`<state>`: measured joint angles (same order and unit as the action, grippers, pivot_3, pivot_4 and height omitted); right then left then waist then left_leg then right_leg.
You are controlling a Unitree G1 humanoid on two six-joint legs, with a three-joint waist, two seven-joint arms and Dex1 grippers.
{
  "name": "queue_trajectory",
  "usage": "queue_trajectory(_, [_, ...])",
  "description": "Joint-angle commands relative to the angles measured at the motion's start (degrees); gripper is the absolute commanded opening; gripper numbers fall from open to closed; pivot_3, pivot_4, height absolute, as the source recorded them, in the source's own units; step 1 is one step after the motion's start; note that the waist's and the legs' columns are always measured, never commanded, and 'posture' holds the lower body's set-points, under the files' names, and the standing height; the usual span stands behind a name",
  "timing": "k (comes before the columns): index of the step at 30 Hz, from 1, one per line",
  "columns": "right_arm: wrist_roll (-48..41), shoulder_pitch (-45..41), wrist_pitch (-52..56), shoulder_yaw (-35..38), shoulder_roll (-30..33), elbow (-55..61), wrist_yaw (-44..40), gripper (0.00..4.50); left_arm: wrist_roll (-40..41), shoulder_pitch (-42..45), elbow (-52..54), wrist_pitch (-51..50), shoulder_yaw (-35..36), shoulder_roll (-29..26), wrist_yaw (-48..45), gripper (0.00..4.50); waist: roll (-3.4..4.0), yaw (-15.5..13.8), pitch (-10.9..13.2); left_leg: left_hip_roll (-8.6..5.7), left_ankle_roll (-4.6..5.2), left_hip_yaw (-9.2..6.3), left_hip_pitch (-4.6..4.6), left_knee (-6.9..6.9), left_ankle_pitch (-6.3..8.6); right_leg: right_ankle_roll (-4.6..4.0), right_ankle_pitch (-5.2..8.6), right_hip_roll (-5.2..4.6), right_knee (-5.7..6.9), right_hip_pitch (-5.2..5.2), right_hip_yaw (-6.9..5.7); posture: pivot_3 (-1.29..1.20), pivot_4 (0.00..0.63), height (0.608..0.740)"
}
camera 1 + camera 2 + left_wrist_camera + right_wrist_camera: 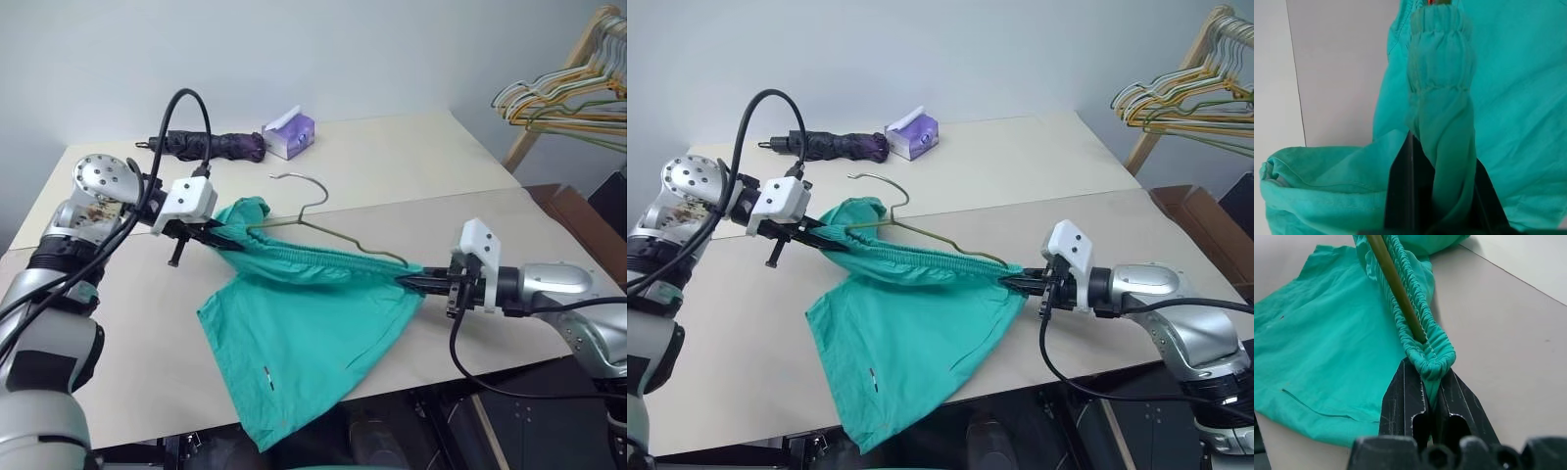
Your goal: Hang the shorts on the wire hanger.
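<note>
over a pale table (411,166), stretching the shorts (304,323) taut by the waistband, left gripper (214,235) and right gripper (416,281) both clamping its ends, keeping the wire hanger (323,227) threaded inside.

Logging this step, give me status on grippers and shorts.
Both grippers shut on shorts waistband, stretched. Wire hanger threaded inside. Nothing obstructing.

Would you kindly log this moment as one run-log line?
left hand: shut on shorts waistband | right hand: shut on waistband's other end | waistband stretched above table | wire hanger: in waistband, hook up
</note>
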<state>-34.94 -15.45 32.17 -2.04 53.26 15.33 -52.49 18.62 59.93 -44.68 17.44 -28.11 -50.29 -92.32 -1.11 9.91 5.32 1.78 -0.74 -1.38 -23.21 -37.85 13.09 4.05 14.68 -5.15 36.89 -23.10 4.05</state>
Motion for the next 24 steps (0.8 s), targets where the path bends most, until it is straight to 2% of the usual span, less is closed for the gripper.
queue_trajectory(1, [5.19,2.01,0.86,5.79,4.86,-8.32,1.06,0.01,-5.16,-0.36,-8.58,-1.89,1.39,-7.22,-0.18,0.0,0.0,0.01,0.0,0.0,0.0,0.0,0.0,0.0,0.0,0.0,0.0,0.0,0.0,0.0,0.0,-0.18,0.087,0.74])
queue_trajectory(2, [4.51,1.73,1.14,6.04,4.27,-8.05,1.34,0.01,-4.29,-0.33,-7.7,-2.45,1.44,-6.65,-0.18,0.0,0.0,0.02,0.0,0.0,0.0,0.0,0.0,0.0,0.0,0.0,0.0,0.01,0.01,-0.01,0.0,-0.18,0.087,0.74])
queue_trajectory(3, [3.64,1.32,1.82,6.36,3.7,-7.89,1.72,0.65,-3.58,-0.33,-6.88,-2.78,1.39,-6.21,-0.18,0.0,0.0,0.14,0.0,0.0,0.0,-0.01,0.0,0.0,0.0,0.0,0.0,0.01,0.01,-0.01,0.0,-0.18,0.087,0.74])
queue_trajectory(6, [2.14,0.65,3.03,7.02,2.79,-7.67,1.2,1.61,-2.24,-0.21,-5.05,-3.32,1.01,-5.37,-0.18,0.0,0.01,0.77,0.06,0.02,0.0,0.07,0.01,0.0,0.0,-0.01,0.0,0.02,0.02,-0.09,0.08,-0.18,0.084,0.74])
queue_trajectory(14, [2.01,2.18,5.43,9.41,0.59,-5.47,1.77,4.44,-1.28,0.52,-4.46,-4.37,1.18,-4.57,-0.18,0.0,0.0,-0.45,0.08,0.02,0.02,0.05,0.0,-0.02,0.01,0.0,0.07,-0.01,0.1,-0.02,-0.01,-0.18,0.08,0.74])
queue_trajectory(19, [-3.16,-0.28,11.2,10.32,-2.87,-2.08,2.86,4.48,-0.84,0.76,-4.64,-4.66,2.04,-3.95,-0.18,0.0,-0.01,-0.13,0.08,0.03,0.02,0.03,-0.04,-0.02,0.02,-0.01,0.08,0.0,0.09,-0.07,-0.01,-0.18,0.079,0.74])
queue_trajectory(24, [-1.32,-6.67,15.02,3.19,-9.42,-1.95,5.89,4.48,-0.05,0.95,-4.04,-5.57,2.65,-2.82,-0.18,0.0,0.0,0.37,0.08,0.05,0.02,0.0,0.04,-0.02,0.01,-0.02,0.07,0.03,0.19,-0.04,-0.02,-0.18,0.074,0.74])
